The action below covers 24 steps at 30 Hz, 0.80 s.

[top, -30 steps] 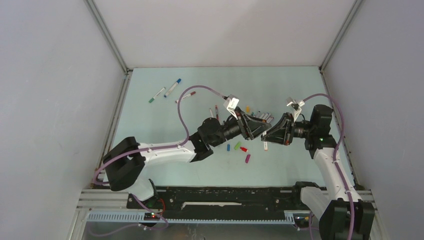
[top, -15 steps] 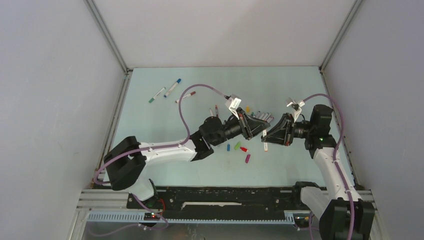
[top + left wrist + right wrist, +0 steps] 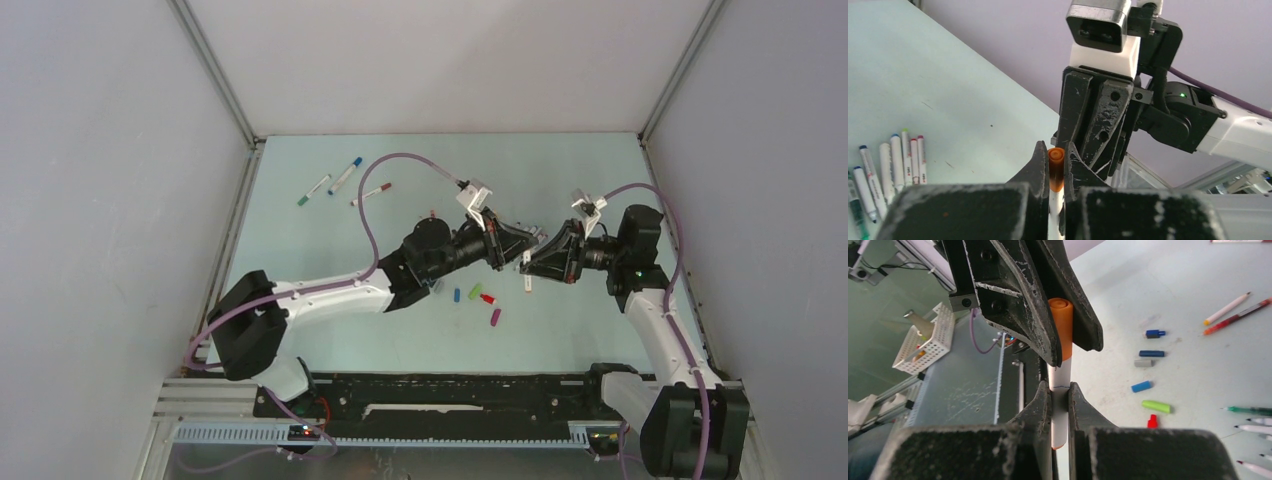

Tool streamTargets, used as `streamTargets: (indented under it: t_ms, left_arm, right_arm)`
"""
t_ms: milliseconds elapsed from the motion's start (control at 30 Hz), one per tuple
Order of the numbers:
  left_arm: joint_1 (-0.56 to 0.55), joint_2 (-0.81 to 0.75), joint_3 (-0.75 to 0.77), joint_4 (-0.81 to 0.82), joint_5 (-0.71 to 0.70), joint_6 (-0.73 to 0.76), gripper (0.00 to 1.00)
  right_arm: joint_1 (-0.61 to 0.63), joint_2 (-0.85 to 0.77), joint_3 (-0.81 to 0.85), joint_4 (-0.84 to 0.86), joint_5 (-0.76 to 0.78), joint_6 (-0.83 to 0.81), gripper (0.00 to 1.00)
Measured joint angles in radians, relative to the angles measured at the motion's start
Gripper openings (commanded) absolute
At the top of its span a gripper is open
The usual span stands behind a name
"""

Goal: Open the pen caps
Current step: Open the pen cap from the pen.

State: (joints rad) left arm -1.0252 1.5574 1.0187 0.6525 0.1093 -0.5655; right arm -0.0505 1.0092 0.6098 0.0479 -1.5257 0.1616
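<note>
Right wrist view: the right gripper (image 3: 1059,390) is clamping the white pen barrel (image 3: 1060,425) while the left gripper (image 3: 1072,351) is pinching its orange cap (image 3: 1063,325), both hanging above the table (image 3: 1173,300).

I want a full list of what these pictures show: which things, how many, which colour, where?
Marker pen: one, white barrel, orange cap, held in the air between both grippers.
Loose stubby plastic caps: at least seven; blue, grey, green, red, magenta; on the table near the grippers.
Capped pens: three; green, blue, red caps; table's far left.
Row of pens: about seven, white barrels, on the table.
Single pens: two; orange-tipped white, red; beyond the caps.
Table: one, pale blue-green.
Left gripper: one, black, shut on the orange cap.
Right gripper: one, black, shut on the white barrel.
</note>
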Motion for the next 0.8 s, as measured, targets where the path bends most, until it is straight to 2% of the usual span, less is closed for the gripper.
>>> streamTargets:
  t_ms: [233, 533, 667, 800]
  left_arm:
    - [0.025, 0.0, 0.072, -0.103, 0.019, 0.055, 0.0]
    - [0.047, -0.052, 0.076, -0.187, 0.057, 0.052, 0.0]
    - [0.074, -0.166, -0.011, -0.237, 0.074, 0.005, 0.0]
    - [0.232, -0.379, -0.07, -0.224, -0.037, -0.031, 0.0]
  right_arm:
    - [0.004, -0.002, 0.0, 0.097, 0.058, 0.006, 0.0]
    - [-0.017, -0.031, 0.0, 0.113, 0.063, -0.006, 0.0]
    - [-0.04, -0.071, 0.0, 0.106, 0.036, -0.023, 0.0]
    - [-0.115, -0.079, -0.051, 0.026, 0.031, -0.021, 0.0]
